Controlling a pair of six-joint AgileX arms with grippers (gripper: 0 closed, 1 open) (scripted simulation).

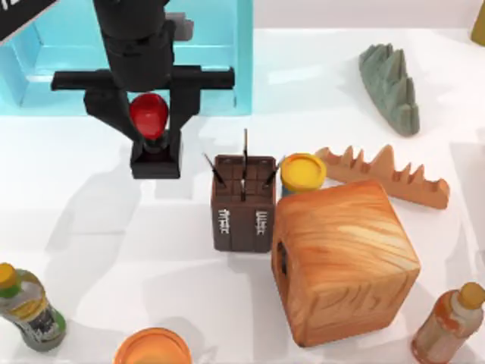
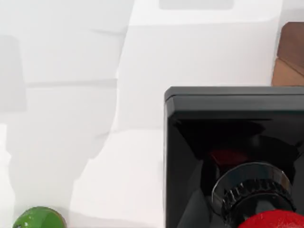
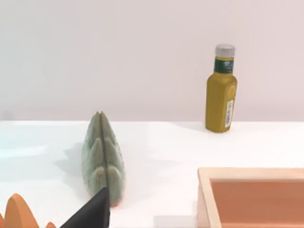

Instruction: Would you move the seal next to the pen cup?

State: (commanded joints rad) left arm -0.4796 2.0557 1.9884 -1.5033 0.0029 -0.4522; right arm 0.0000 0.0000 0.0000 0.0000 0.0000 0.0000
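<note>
The left tool (image 1: 155, 130) clamps its fingers on the seal (image 1: 154, 140), just left of the pen cup (image 1: 243, 203) and slightly behind it; base looks down on the worktop (image 1: 114, 220); risk now: lifting away crooked tips it over.

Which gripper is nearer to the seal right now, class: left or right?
Left. The left gripper is right over the seal, its fingers either side of the red knob. The right gripper is off by the green ridged piece, well away.
</note>
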